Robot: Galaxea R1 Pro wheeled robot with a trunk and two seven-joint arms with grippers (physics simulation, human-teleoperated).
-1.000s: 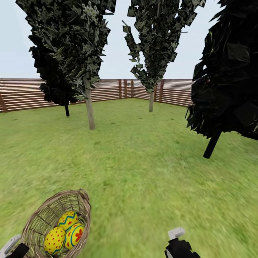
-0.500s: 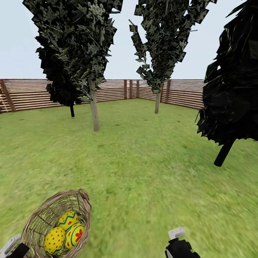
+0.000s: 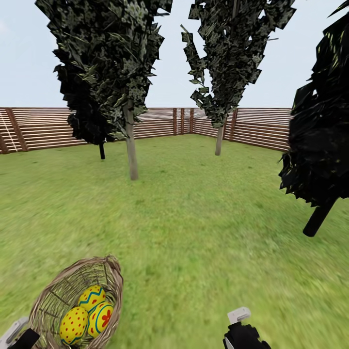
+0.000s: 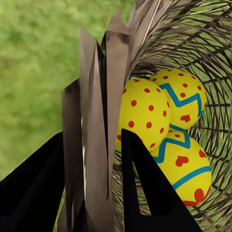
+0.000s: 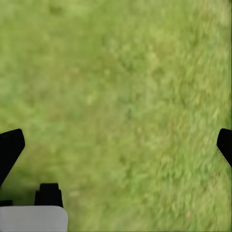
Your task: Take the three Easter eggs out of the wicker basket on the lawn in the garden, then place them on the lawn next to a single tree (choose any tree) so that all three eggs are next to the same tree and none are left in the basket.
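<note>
Still wicker basket (image 4: 101, 111) rim between left fingers (image 4: 145, 188), eggs (image 4: 162, 121) just inside.

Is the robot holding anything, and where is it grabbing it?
Yes. The left gripper is shut on the basket's rim, with all three eggs inside. The right gripper is open over the lawn, holding nothing.

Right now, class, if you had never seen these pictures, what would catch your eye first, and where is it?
The three Easter eggs, bright yellow with red and blue marks, huddle inside the wicker basket at the head view's lower left. The left gripper has its jaws shut on the basket's rim. Ahead on the lawn, a pale-trunked tree stands before the slatted fence.
</note>
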